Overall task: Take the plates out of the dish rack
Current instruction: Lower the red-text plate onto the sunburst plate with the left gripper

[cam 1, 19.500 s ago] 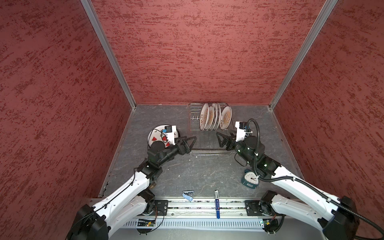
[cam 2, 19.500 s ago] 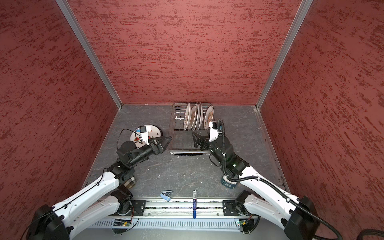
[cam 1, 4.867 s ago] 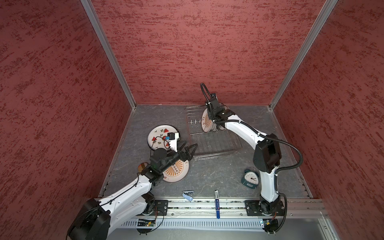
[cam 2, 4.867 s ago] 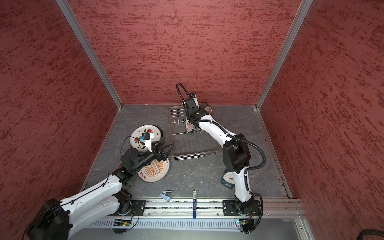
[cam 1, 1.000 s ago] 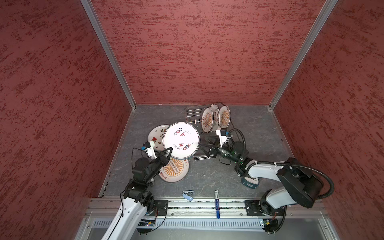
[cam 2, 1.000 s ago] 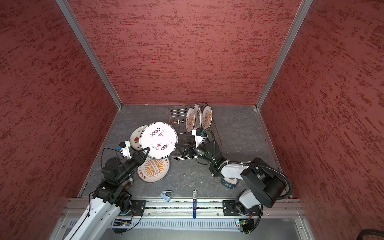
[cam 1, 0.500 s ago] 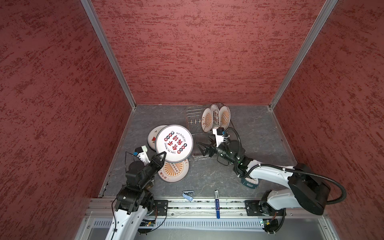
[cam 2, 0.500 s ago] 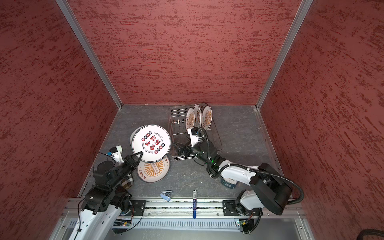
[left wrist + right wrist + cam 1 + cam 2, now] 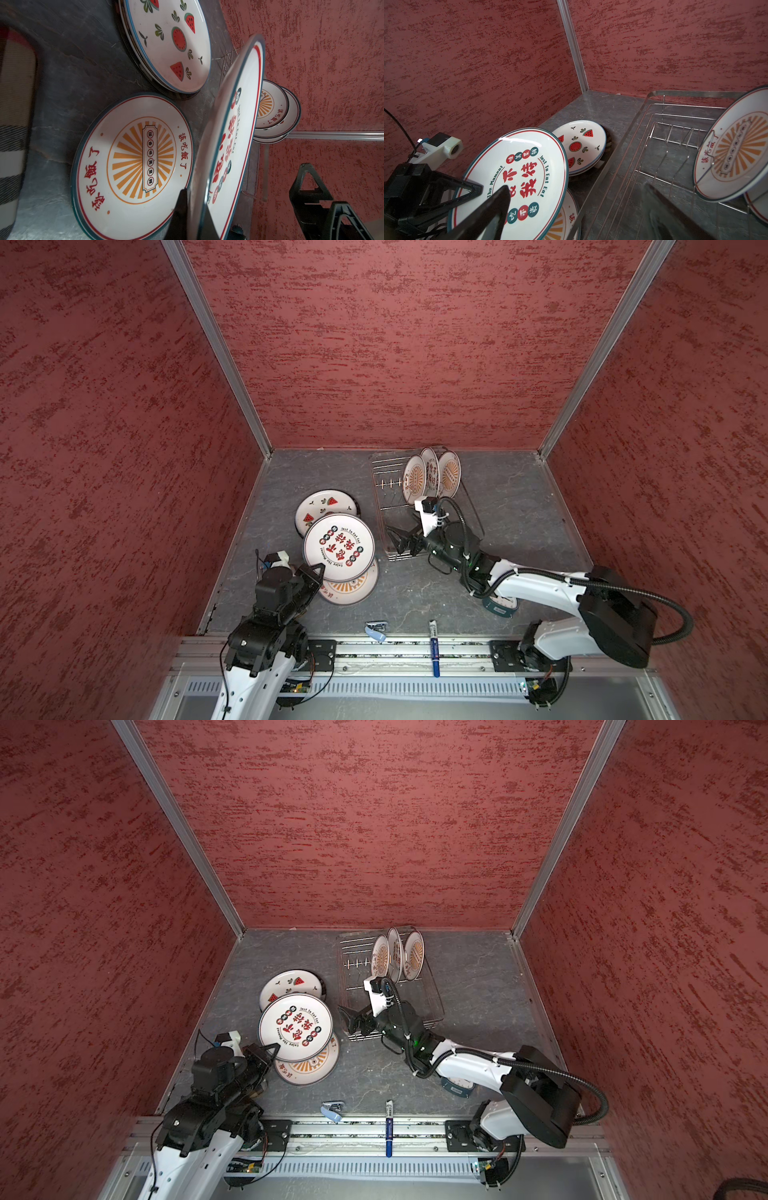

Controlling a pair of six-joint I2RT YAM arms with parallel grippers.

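- Plates (image 9: 432, 479): three stand on edge at the far end of the dish rack (image 9: 390, 483), which sits toward the back of the worktop (image 9: 523, 510), a bit right of the middle in both top views.
- One red-character plate (image 9: 338, 546) is up off the worktop and tilted. The left jaws are clamped tight on its near rim, and the left wrist view shows a finger (image 9: 181, 209) on each face of it.
- Right under that one, a sunburst plate (image 9: 353, 589) lies flat on the worktop, partly covered by the held plate in both top views.
- Behind those two, a watermelon plate (image 9: 324, 506) lies flat just left of the rack. It looks like it tops a small stack, since the left wrist view shows extra rims below it.
- The right jaws are spread wide with nothing in them. They hang over the rack's near left corner and point at the held plate.
- Other stuff: a teal clock (image 9: 498, 608) half hidden under the right arm, plus a pen (image 9: 433, 649) and a small blue clip (image 9: 376, 630) by the front rail.
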